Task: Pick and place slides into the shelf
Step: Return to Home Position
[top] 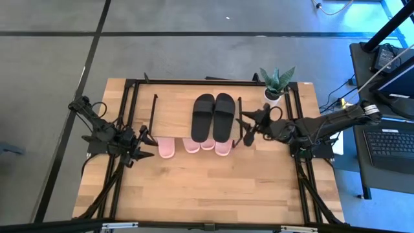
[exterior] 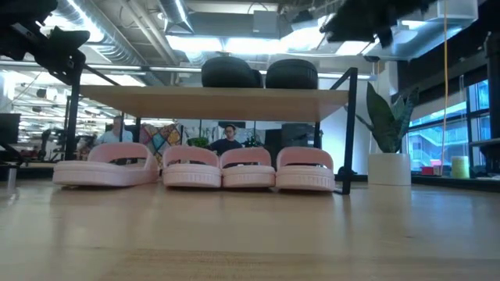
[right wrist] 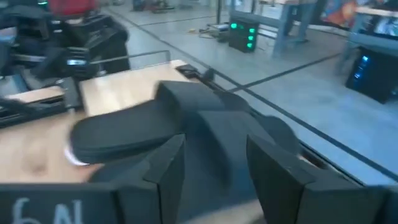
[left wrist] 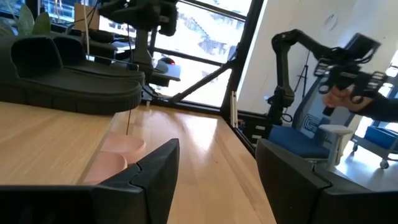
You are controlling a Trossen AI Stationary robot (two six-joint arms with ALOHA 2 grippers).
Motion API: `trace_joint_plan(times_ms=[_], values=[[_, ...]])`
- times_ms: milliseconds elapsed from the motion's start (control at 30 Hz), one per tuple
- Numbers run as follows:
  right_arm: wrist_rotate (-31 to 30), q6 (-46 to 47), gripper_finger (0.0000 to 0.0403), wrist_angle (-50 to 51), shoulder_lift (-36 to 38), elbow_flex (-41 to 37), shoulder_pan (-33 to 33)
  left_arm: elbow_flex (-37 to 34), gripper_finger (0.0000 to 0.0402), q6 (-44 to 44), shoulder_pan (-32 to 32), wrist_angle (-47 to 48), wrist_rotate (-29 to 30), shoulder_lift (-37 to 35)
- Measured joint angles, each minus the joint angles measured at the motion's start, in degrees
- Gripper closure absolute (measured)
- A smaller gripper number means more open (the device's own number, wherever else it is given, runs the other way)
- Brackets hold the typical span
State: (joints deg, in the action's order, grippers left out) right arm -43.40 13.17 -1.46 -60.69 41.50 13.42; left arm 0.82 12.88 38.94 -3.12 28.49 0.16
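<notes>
The shelf (top: 174, 113) stands mid-table on its thin black legs. The black pair of slides (top: 213, 116) lies side by side on its top board. Several pink slides (exterior: 248, 168) rest on the table beneath the board, and their ends (top: 191, 146) poke out past its near edge. My left gripper (top: 147, 154) hovers open just left of the leftmost pink slide (top: 167, 149), whose end (left wrist: 121, 152) shows beyond its fingers. My right gripper (top: 248, 133) is open at the shelf's right side, pointing at the black slides (right wrist: 124, 134).
A potted plant (top: 277, 84) stands at the shelf's far right corner. Black frame rails (top: 129, 110) run along both sides of the table. Bare wood (top: 213, 188) lies between the shelf and the near edge. People sit in the room behind (exterior: 228, 140).
</notes>
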Motion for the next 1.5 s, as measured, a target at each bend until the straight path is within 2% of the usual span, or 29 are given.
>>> trace_joint_plan(times_ms=[200,367,500,600,667,800,867,933,1100,1333,1500], values=[[0.0,3.6,0.0233,-2.9,7.6,-9.4,-3.4,0.0,0.0196,-0.3,0.0,-0.1,0.4,0.0],[2.4,4.7,0.0233,-5.1,10.9,-14.0,-5.2,0.0,0.0196,-0.2,0.0,-0.8,5.1,0.0],[4.7,4.8,0.0233,-5.7,12.1,-15.1,-5.6,1.3,0.0196,-5.6,0.0,-7.0,5.5,0.0],[6.1,4.7,0.0233,-5.7,12.7,-15.1,-5.6,6.0,0.0196,-9.9,0.0,-4.5,6.4,0.5],[6.2,4.7,0.0233,-5.6,13.0,-15.1,-5.5,9.9,0.0196,-10.9,-0.1,1.6,11.1,1.4],[7.3,4.5,0.0233,-5.6,13.3,-15.1,-5.6,16.9,0.0196,-10.7,-2.4,13.1,24.4,3.6],[7.4,4.5,0.0233,-5.6,13.3,-15.1,-5.5,18.1,0.0196,-10.7,-4.6,14.7,28.5,4.0],[7.5,4.2,0.0233,-5.6,13.3,-15.1,-5.6,18.2,0.0196,-10.6,-7.3,13.6,29.8,4.0],[7.6,2.8,0.0233,-5.6,13.3,-15.1,-5.9,16.5,0.0196,-10.9,-15.6,12.6,23.8,6.6],[7.5,3.0,0.0233,-5.6,13.3,-15.1,-6.7,15.3,0.0196,-20.9,-32.1,2.6,25.4,13.9],[7.5,3.3,0.0233,-5.6,13.3,-15.1,-6.7,15.3,0.0196,-27.9,-43.7,-4.3,21.6,13.5]])
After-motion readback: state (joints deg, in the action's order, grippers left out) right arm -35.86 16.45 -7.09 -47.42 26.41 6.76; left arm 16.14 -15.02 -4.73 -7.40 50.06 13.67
